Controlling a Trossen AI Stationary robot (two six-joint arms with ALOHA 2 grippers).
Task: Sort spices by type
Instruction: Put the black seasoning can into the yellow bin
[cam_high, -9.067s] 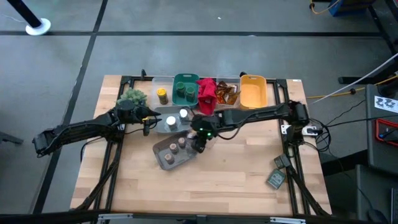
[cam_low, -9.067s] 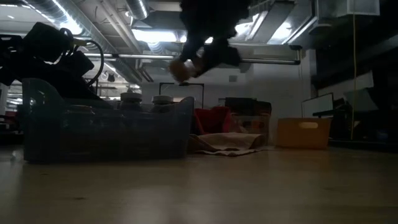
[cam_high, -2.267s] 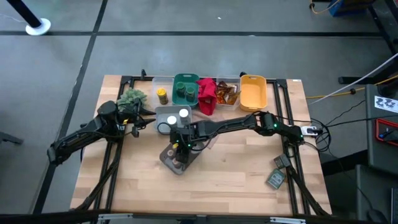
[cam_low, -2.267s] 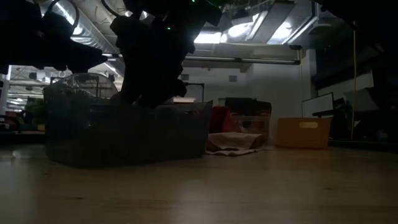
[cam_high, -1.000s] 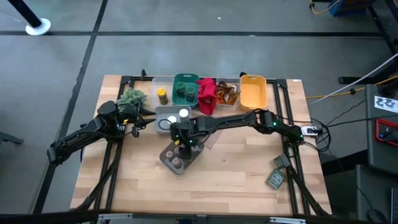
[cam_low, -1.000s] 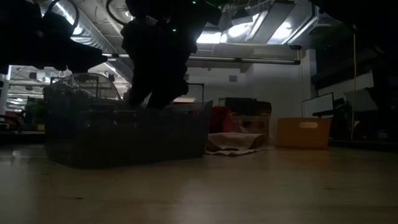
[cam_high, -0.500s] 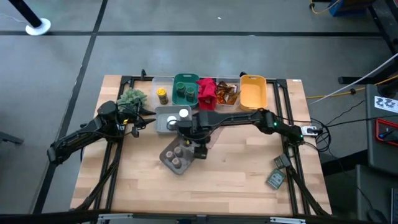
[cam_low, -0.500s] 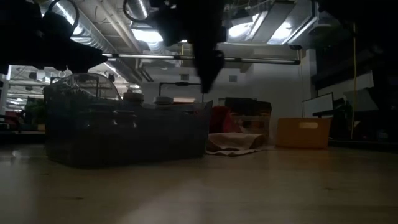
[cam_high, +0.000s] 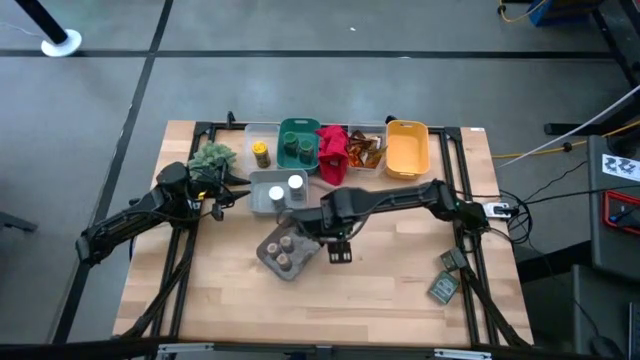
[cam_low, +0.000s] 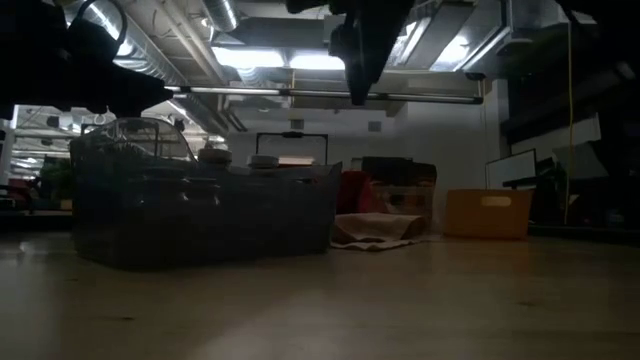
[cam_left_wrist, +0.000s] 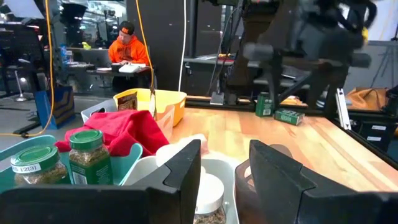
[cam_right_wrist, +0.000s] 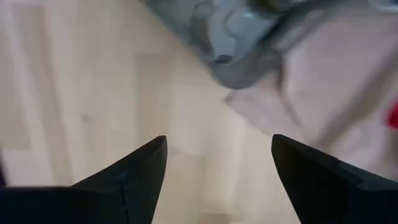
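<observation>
Four tan-lidded spice jars (cam_high: 285, 248) stand in a grey tray (cam_high: 268, 262) at mid-table. White-lidded jars (cam_high: 291, 186) sit in a clear bin (cam_high: 262, 182) behind it. Green-lidded jars (cam_high: 297, 146) fill a green bin (cam_high: 298, 127), a yellow-lidded jar (cam_high: 261, 153) stands to its left, and orange-brown packets (cam_high: 366, 150) lie to its right. My right gripper (cam_high: 340, 252) (cam_right_wrist: 217, 140) hangs open above bare wood just right of the tray, pointing down. My left gripper (cam_high: 232, 194) (cam_left_wrist: 225, 155) waits level and open at the clear bin's left side.
A red cloth (cam_high: 333, 152) lies between the green bin and the packets. A yellow bin (cam_high: 407, 148) stands at the far right and a bushy plant (cam_high: 212, 157) at the far left. Small green boxes (cam_high: 445, 285) lie on the table near its right edge. Bare wood fills the near half.
My right gripper has risen out of the grey tray and gone toward the table's right edge, tipping to point straight down. It has let go of a jar and is now open with nothing between its fingers. Three of the four jars stand uncovered in the tray.
</observation>
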